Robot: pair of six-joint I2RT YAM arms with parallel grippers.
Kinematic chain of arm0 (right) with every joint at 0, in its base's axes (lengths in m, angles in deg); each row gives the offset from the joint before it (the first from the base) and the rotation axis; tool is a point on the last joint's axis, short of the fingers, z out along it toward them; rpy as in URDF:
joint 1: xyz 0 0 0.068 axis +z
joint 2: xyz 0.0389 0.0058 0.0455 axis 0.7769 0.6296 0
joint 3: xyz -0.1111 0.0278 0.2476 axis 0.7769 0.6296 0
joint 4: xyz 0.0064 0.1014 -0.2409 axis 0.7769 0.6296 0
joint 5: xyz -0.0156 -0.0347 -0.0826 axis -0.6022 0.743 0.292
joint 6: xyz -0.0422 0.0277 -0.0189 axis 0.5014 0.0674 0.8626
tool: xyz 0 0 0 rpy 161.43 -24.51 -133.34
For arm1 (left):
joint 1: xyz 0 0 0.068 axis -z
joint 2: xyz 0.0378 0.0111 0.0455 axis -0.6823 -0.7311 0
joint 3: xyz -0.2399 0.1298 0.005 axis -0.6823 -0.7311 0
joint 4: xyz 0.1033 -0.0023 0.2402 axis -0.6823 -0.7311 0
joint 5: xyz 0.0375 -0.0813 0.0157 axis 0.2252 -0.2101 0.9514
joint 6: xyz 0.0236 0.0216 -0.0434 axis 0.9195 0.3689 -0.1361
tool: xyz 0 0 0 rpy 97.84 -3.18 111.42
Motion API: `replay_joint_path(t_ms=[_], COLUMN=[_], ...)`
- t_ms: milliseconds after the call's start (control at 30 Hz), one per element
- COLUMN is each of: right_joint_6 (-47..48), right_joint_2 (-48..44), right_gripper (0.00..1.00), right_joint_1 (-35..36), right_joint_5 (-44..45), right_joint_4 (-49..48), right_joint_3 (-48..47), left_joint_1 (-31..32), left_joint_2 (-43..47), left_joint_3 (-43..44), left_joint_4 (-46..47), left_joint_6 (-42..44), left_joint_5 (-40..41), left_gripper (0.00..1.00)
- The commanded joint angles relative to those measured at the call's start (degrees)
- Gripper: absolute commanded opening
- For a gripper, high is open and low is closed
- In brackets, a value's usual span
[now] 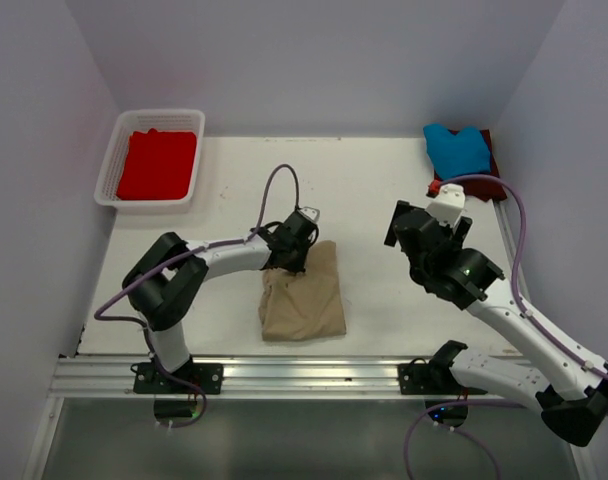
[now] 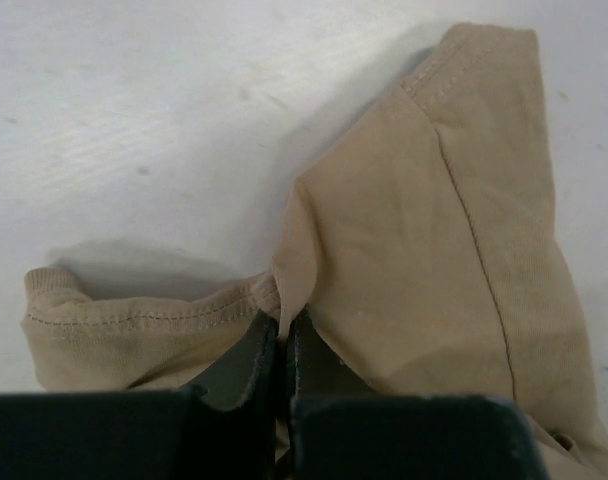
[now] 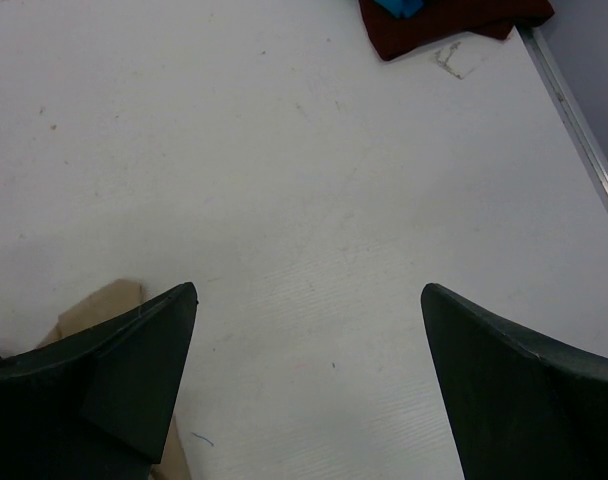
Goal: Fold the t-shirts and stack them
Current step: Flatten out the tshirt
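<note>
The left gripper (image 2: 281, 335) pinches a fold of the tan t-shirt (image 2: 434, 260); the right gripper (image 3: 309, 290) hangs wide open.

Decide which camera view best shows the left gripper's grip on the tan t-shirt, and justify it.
The left wrist view: the left gripper is shut on a pinched fold of the tan t-shirt. The top external view shows the whole shirt, but the gripper hides the pinch. The right wrist view catches only a tan corner.
</note>
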Motion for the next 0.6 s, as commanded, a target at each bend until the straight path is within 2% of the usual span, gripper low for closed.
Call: replay_joint_path(t_ms=[0,167,267,467,567], right_joint_6=[-0.86,3.26,6.42,10.38,10.04], right_joint_2=[-0.21,1.81,5.06,19.46,26.33], right_gripper=[0.98,0.95,0.95,0.95,0.91], right_joint_1=[-0.32,-0.23,-0.32,-0.23,0.21], right_joint_5=[0.54,-7.09,-14.45,-30.01,-32.94], right_joint_4=[-0.35,-4.82,-9.82,-17.92,-19.16], right_joint_3=[0.58,1.81,2.86,-0.55,-5.12], left_joint_1=[-6.41,-16.24,-18.98,-18.82,-18.81], left_joint_2=[-0.04,6.81,12.09,21.58,26.15], left_joint_3=[-0.54,0.77,2.18,4.82,2.28], left_joint_4=[2.42,3.57,3.66,1.64,1.19], left_joint_6=[-5.44,-13.17,-15.30,-17.05,-18.20], left_joint_5=[6.17,10.32,11.89,5.15,5.57], left_gripper=[0.00,0.00,0.00,0.00,0.00])
